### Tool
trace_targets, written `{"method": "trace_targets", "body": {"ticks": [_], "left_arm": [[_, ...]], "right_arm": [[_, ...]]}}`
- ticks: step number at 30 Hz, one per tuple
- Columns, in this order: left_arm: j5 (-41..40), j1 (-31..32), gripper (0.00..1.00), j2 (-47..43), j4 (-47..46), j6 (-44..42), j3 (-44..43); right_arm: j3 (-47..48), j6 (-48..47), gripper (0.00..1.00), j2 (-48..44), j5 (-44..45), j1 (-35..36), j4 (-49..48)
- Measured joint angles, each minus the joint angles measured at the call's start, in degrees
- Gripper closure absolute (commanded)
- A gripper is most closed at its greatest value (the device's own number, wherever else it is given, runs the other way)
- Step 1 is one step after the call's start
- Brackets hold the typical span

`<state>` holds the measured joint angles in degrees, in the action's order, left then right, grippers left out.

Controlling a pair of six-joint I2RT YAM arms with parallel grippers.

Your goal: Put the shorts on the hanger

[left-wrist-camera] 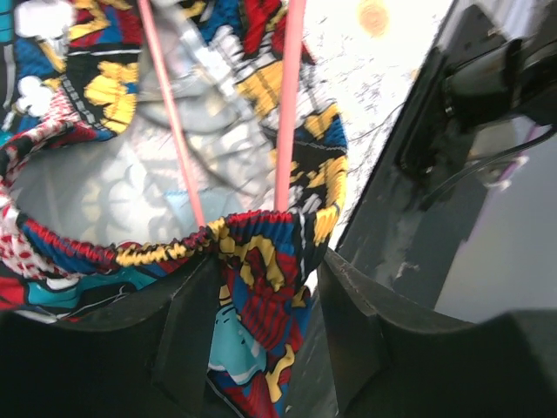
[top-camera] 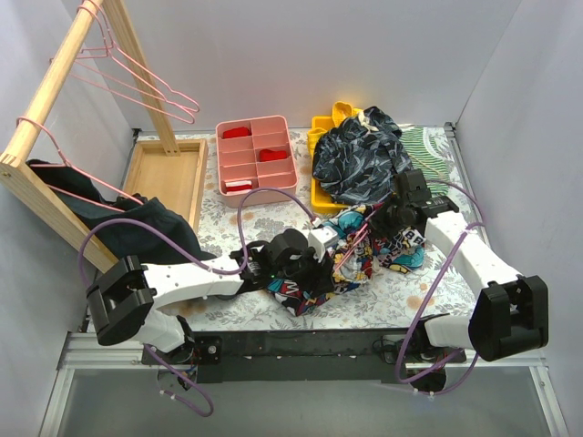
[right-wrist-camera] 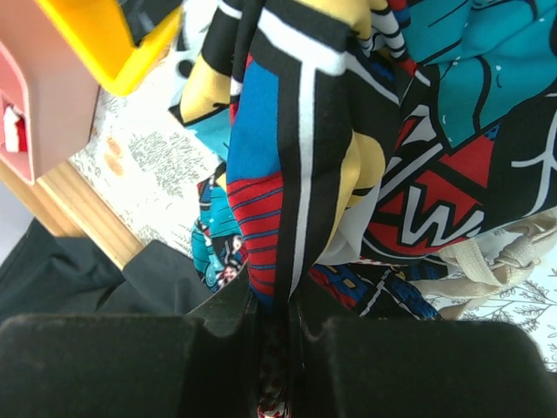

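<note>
The shorts (top-camera: 353,262) sit bunched mid-table, with the right gripper (right-wrist-camera: 278,315) pinched tight on a fold and the left gripper (left-wrist-camera: 265,280) part open around the waistband. The pink wires of the hanger (left-wrist-camera: 174,131) enter that waistband just beyond the left gripper.

The shorts (top-camera: 364,255), floppy cloth in a comic print of blue, red, yellow, white and black, sat bunched and partly lifted over the near middle of the table (top-camera: 383,305). Their elastic waistband gaped open. Two thin pink wires of the hanger (left-wrist-camera: 288,113) ran side by side across that opening and vanished behind the gathered band.
</note>
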<state>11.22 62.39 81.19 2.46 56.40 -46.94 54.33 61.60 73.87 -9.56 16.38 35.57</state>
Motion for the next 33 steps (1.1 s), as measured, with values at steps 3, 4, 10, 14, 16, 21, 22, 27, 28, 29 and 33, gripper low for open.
{"method": "trace_targets", "body": {"ticks": [3, 4, 10, 14, 16, 21, 22, 27, 28, 29, 33], "left_arm": [[1.7, 0.0, 0.57, 0.0, -3.3, 1.6, 1.5], [2.3, 0.0, 0.61, 0.0, -4.4, 2.2, 2.1], [5.8, 0.0, 0.81, 0.1, -10.8, 7.8, 5.1], [8.5, 0.0, 1.00, 0.1, -15.7, 12.5, 7.2], [9.5, 0.0, 1.00, 0.1, -17.9, 14.6, 7.8], [11.6, 0.0, 1.00, 0.1, -22.1, 18.9, 8.4], [11.8, 0.0, 1.00, 0.0, -22.6, 19.5, 8.6], [12.2, 0.0, 1.00, -2.3, -25.7, 22.9, 10.9], [12.2, 0.0, 1.00, -3.0, -26.2, 23.6, 11.4], [12.2, 0.0, 1.00, -3.4, -27.1, 24.5, 11.7], [11.4, 0.6, 1.00, -4.7, -29.4, 26.3, 12.1]], "right_arm": [[1.1, -1.3, 0.99, 0.0, -0.7, 0.6, -0.2], [1.4, -1.9, 0.99, 0.0, -1.0, 0.8, -0.2], [2.3, -4.9, 0.99, 0.1, -2.7, 1.8, -0.9], [3.2, -7.0, 0.99, 0.3, -4.1, 2.4, -1.0], [3.8, -7.8, 0.99, 0.3, -4.4, 2.7, -1.0], [5.4, -9.5, 0.55, 0.2, -4.7, 3.1, -0.2], [5.8, -9.8, 0.47, 0.1, -4.7, 3.1, 0.2], [8.4, -12.9, 0.14, -2.0, -3.2, 3.2, 1.4], [9.1, -13.6, 0.13, -2.6, -2.8, 3.2, 1.6], [10.0, -14.1, 0.11, -3.1, -2.5, 3.2, 1.7], [14.9, -16.9, 0.06, -3.8, -1.4, 3.2, 2.7]]}}
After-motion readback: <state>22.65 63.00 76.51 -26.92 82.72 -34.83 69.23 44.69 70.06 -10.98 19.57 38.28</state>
